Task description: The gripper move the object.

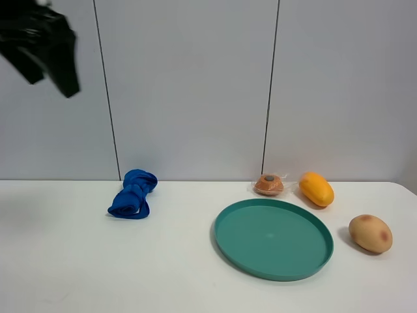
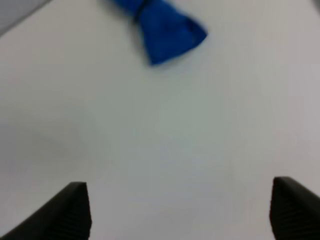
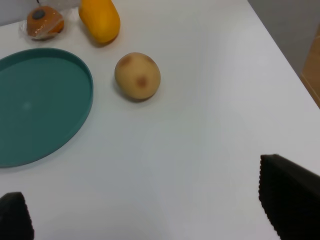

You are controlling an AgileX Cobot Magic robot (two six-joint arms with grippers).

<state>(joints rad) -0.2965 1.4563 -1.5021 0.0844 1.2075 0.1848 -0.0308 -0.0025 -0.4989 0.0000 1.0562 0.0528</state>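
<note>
The object, a tan-yellow potato-like thing with reddish-brown blotches [image 1: 370, 233], lies on the white table at the right, just right of the teal plate [image 1: 273, 238]. It also shows in the right wrist view [image 3: 137, 75]. My right gripper [image 3: 150, 210] is open and empty, hanging above the table well short of the object. It is out of the exterior view. My left gripper [image 2: 185, 215] is open and empty over bare table, with a blue cloth [image 2: 162, 27] ahead of it. A blurred black part of the left arm [image 1: 40, 44] shows high at the top left.
A smooth orange oblong fruit [image 1: 316, 188] and a small brown wrapped round item [image 1: 268, 184] lie behind the plate near the wall. The blue cloth [image 1: 133, 193] lies at the back, left of centre. The table's right edge [image 3: 280, 45] runs close to the object.
</note>
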